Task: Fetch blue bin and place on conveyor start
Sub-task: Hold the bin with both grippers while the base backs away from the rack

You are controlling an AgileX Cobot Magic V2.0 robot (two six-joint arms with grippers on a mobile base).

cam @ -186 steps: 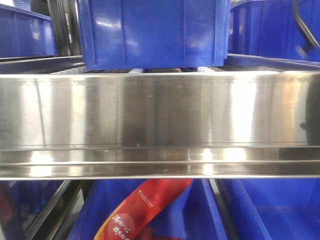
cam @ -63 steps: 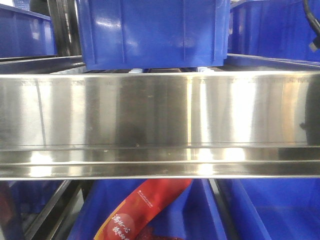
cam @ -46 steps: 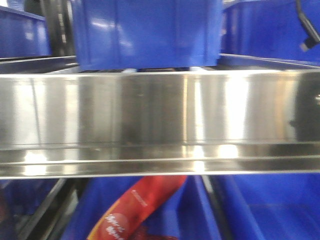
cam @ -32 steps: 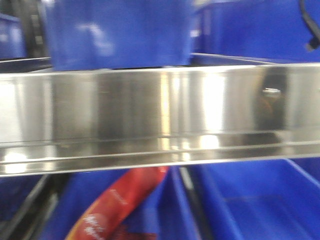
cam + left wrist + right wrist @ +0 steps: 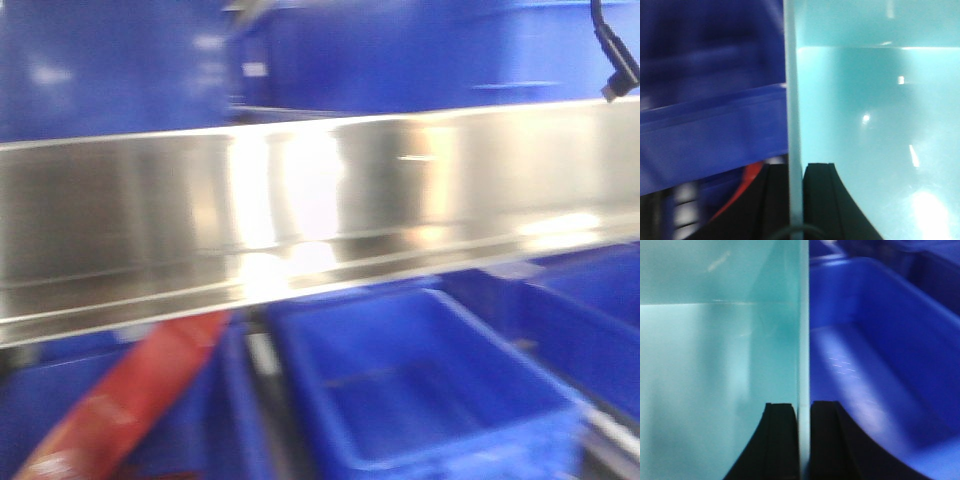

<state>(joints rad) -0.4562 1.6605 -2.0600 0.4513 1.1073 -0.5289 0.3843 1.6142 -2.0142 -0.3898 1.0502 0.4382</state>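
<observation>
the left end effector [image 5: 796, 172] and right end effector [image 5: 801, 412] each pinch a wall of the blue bin [image 5: 870, 125], beside dark blue crates [image 5: 880, 340].

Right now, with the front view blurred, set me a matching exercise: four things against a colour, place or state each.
Things:
1. blue bin
2. steel shelf
3. red packet
4. left gripper

Descriptions:
a. shiny silver
b. shut on a rim
c. pale aqua
d. lower left of the front view, under the shelf

Pairs: 1-c, 2-a, 3-d, 4-b
</observation>
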